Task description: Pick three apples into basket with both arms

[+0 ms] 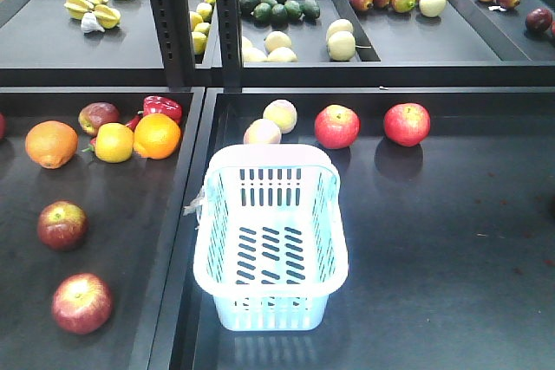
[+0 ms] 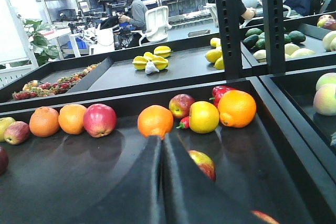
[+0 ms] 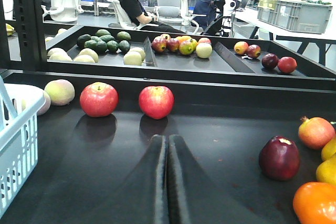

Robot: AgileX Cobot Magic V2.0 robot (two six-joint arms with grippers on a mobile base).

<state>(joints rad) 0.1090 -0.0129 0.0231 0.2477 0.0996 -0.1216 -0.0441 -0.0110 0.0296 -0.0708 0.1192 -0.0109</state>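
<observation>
Spanning the front view: matte black table (image 1: 451, 249) of tiered trays. A slotted pale-blue plastic basket (image 1: 270, 155) stands at centre, with two red apples (image 1: 336, 126) behind it, apart from it, and two darker apples (image 1: 62, 224) on the left tray.

Left wrist view: the left hand (image 2: 161, 139) is pressed closed, gripping nothing. One apple is half hidden behind it. Oranges (image 2: 155, 120) lie beyond, and a seated person (image 2: 135, 9) in the workshop.

Right wrist view: the right hand (image 3: 167, 139) is closed and bare. The basket is cut off at the left edge. The glossy red apples sit by the back wall.

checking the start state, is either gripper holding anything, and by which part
Nothing is held: left gripper and right gripper both have their fingers closed together with nothing between.
</observation>
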